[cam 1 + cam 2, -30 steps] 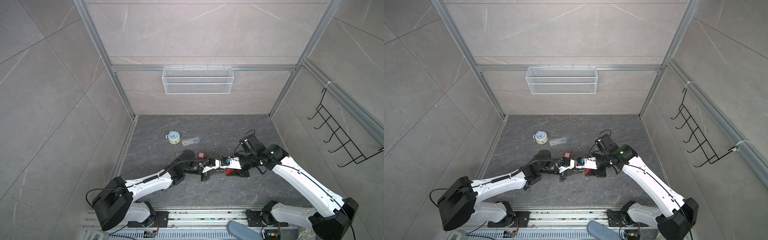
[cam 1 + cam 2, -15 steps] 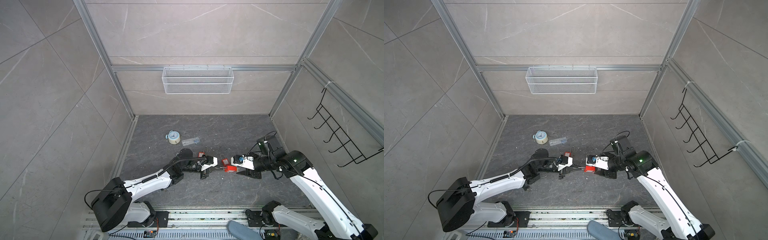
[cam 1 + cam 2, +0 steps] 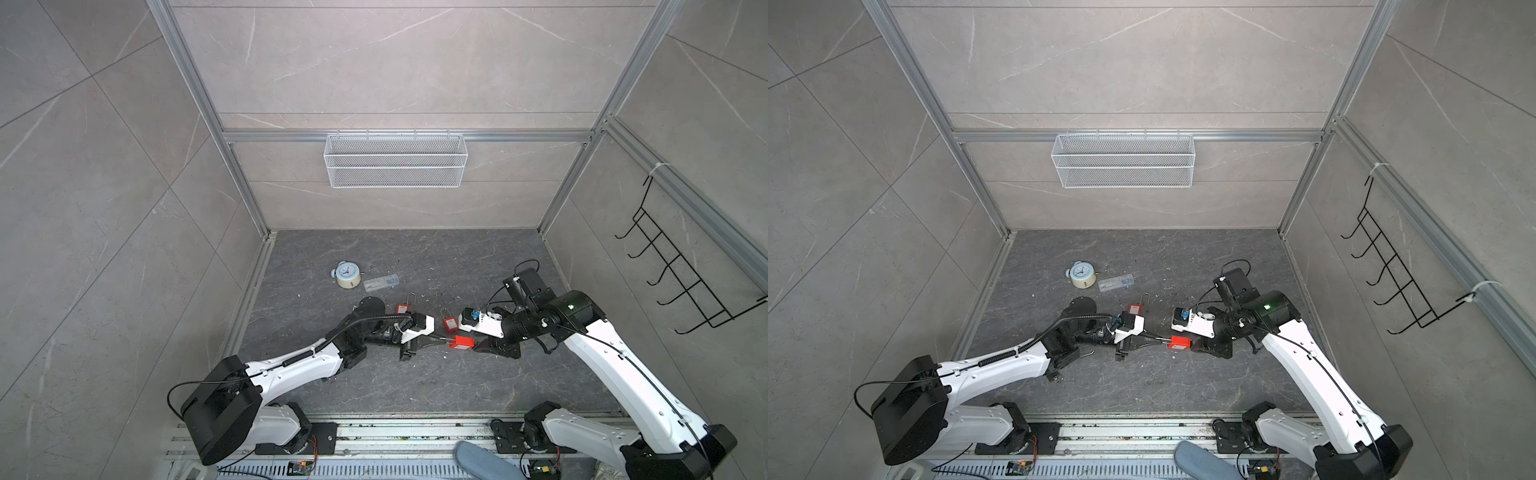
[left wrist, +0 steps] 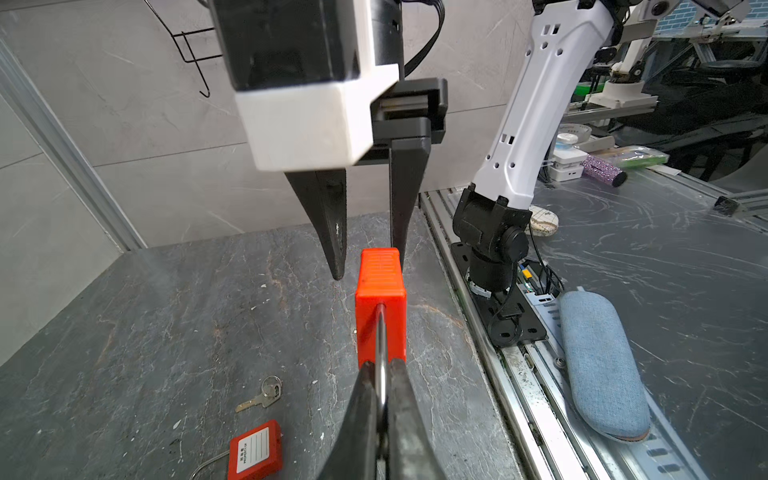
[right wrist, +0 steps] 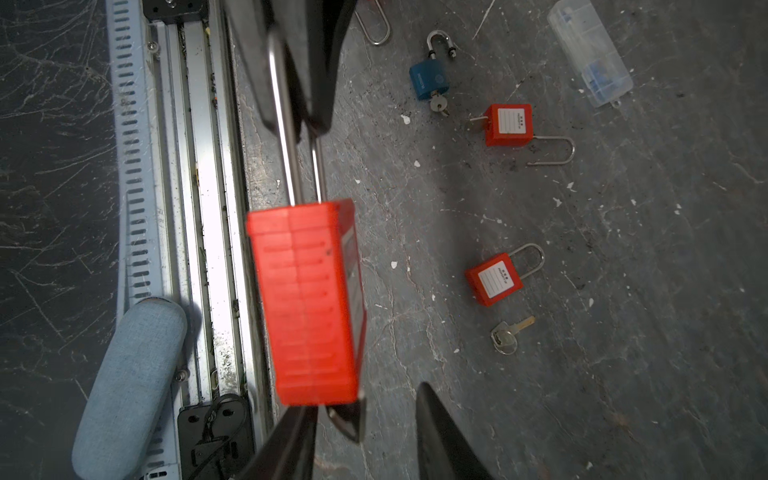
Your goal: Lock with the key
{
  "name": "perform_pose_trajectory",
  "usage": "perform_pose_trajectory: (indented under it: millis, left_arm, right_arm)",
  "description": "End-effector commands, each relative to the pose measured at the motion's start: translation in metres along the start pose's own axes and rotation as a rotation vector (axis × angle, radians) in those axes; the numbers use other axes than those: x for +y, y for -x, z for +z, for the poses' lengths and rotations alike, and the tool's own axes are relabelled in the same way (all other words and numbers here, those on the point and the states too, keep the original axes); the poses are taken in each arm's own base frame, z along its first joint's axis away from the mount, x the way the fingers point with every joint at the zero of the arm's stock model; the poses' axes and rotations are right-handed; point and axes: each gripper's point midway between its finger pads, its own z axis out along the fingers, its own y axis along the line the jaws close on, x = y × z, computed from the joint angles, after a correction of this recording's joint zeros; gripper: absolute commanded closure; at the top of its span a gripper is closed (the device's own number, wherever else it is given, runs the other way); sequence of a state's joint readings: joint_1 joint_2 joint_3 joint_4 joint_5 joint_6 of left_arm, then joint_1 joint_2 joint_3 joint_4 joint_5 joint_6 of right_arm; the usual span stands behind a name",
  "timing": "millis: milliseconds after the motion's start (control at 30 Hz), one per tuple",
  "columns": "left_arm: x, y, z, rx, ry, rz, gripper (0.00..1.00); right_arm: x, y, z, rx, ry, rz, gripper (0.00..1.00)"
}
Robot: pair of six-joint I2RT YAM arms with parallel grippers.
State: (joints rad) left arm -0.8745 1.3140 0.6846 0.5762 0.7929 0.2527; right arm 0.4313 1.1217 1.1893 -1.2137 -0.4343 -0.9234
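Note:
A red padlock (image 3: pixel 463 343) (image 3: pixel 1179 343) hangs level just above the floor between my two grippers. My left gripper (image 4: pixel 381 365) (image 3: pixel 440 340) is shut on its steel shackle (image 5: pixel 291 166). From the far end of the padlock body (image 5: pixel 307 299) a dark key head (image 5: pixel 347 415) sticks out. My right gripper (image 5: pixel 365 399) (image 3: pixel 478 345) is open, its fingers (image 4: pixel 332 232) standing on either side of that end. The key head lies close to one finger, with a clear gap to the other.
On the floor lie a loose key (image 5: pixel 505 336) (image 4: pixel 262 395), two more red padlocks (image 5: pixel 494 278) (image 5: pixel 509 124), a blue padlock (image 5: pixel 430 83) and a clear plastic box (image 3: pixel 382 283). An alarm clock (image 3: pixel 347 275) stands farther back. A blue-grey case (image 4: pixel 602 365) rests by the front rail.
My right arm has swung out to the right and stretched, drawing its gripper back from over the padlock to its end. Its jaws have narrowed. My left gripper has kept hold of the shackle.

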Motion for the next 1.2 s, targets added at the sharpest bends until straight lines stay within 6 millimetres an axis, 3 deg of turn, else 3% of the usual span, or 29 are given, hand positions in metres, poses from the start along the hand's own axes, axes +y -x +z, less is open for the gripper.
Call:
perform_pose_trajectory:
  millis: [0,133,233,533,800,1067,1167]
  left_arm:
    - [0.001,0.035,-0.001,-0.090,-0.029,0.061,1.00]
    - [0.002,0.035,0.000,-0.094,-0.027,0.056,1.00]
    - [0.005,0.033,0.001,-0.090,-0.017,0.053,1.00]
    - [0.009,0.030,0.003,-0.062,-0.005,0.055,1.00]
    - [0.011,0.027,0.006,-0.021,-0.024,0.060,1.00]
    - [0.016,0.027,0.000,0.004,-0.032,0.054,1.00]
    - [0.018,0.027,-0.003,0.010,-0.036,0.054,1.00]
  right_arm:
    - [0.001,-0.002,0.009,-0.004,0.031,0.014,0.64]
    - [-0.004,-0.001,0.012,-0.021,0.002,-0.003,0.71]
    - [-0.006,0.002,0.010,-0.050,-0.037,-0.040,0.70]
    - [0.016,0.004,0.002,-0.095,0.004,-0.128,0.68]
    - [0.019,0.001,0.005,-0.088,0.031,-0.139,0.73]
    - [0.017,-0.002,0.007,-0.073,0.026,-0.147,0.85]
    - [0.016,-0.004,0.010,-0.062,0.032,-0.139,0.99]
